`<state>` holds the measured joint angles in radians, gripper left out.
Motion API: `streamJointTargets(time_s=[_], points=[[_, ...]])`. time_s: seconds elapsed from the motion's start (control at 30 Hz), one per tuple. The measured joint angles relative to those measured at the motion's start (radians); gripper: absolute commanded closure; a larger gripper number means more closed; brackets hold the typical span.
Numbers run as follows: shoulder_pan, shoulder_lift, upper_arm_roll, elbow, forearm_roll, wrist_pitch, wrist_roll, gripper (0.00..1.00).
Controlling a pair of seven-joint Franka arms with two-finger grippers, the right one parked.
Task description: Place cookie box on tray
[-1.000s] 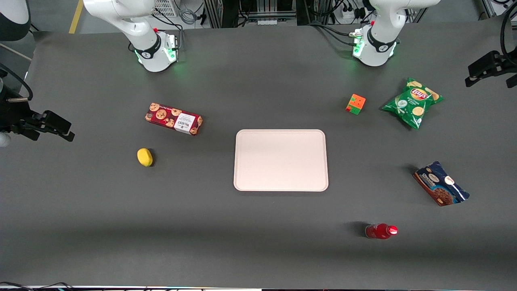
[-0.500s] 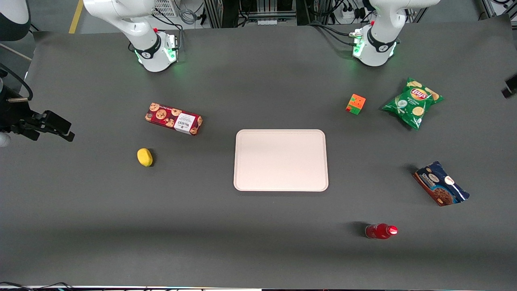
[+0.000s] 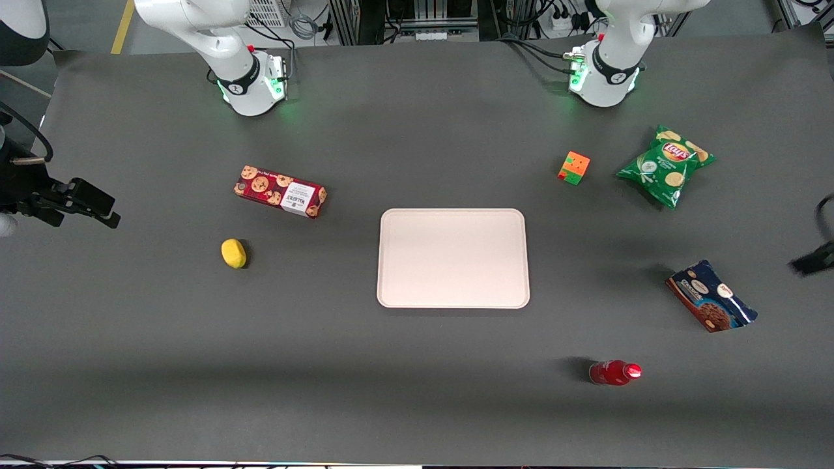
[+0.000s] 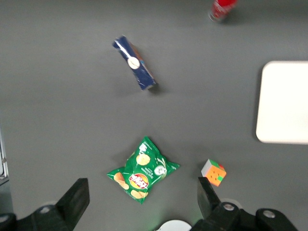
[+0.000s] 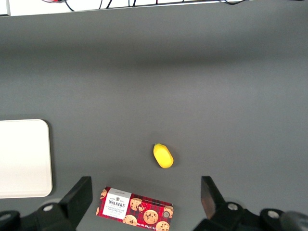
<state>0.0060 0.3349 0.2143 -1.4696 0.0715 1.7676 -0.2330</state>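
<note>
While the tray (image 3: 453,258) lies flat and bare at the middle of the grey tabletop (image 3: 417,404) in the front view, the cookie box (image 3: 710,296) rests on the tabletop well apart from it, toward the working arm's end, lying at a slant. A red bottle (image 3: 614,372) lies on its side nearer the camera than the cookie box. A green chip bag (image 3: 665,165) and a small cube (image 3: 574,167) sit farther from the camera, near the working arm's base. Toward the parked arm's end lie a red box (image 3: 281,191) and a yellow lemon-like thing (image 3: 233,253). At the frame's edge near the cookie box a dark blurred shape shows, probably part of the gripper (image 3: 813,262), raised above the tabletop and touching nothing.

From the left wrist view the gripper (image 4: 143,204) hangs high over the tabletop (image 4: 57,96) with its two fingers (image 4: 77,199) spread wide and nothing between them. Below it lie the chip bag (image 4: 143,170) and, beside that, the cube (image 4: 213,172). The cookie box (image 4: 135,63) lies apart from both, with the bottle (image 4: 222,8) near it. One end of the tray (image 4: 284,102) shows too.

From the right wrist view the red box (image 5: 135,209), the lemon-like thing (image 5: 163,155) and a corner of the tray (image 5: 24,159) show on the tabletop (image 5: 192,72).
</note>
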Motion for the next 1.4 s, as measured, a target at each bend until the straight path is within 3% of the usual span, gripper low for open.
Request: streamJointTargets(time_s=[0.37,0.9,0.97,1.03,1.07,1.1,1.13,1.17,1.4], points=[[-0.001,0.203,-0.006,-0.028,-0.087,0.235,-0.016,0.0],[0.0,0.222,-0.007,-0.254,-0.093,0.549,0.045,0.01],[0.001,0.222,-0.007,-0.277,-0.093,0.576,0.049,0.1],[0.001,0.221,-0.007,-0.294,-0.097,0.597,0.051,0.3],[0.001,0.221,-0.007,-0.302,-0.102,0.608,0.052,0.43],[0.001,0.221,-0.007,-0.308,-0.109,0.619,0.052,0.68],[0.001,0.221,-0.007,-0.315,-0.118,0.632,0.052,0.83],[0.001,0.221,-0.007,-0.321,-0.131,0.646,0.053,0.89],[0.001,0.219,-0.007,-0.342,-0.171,0.687,0.073,1.0]])
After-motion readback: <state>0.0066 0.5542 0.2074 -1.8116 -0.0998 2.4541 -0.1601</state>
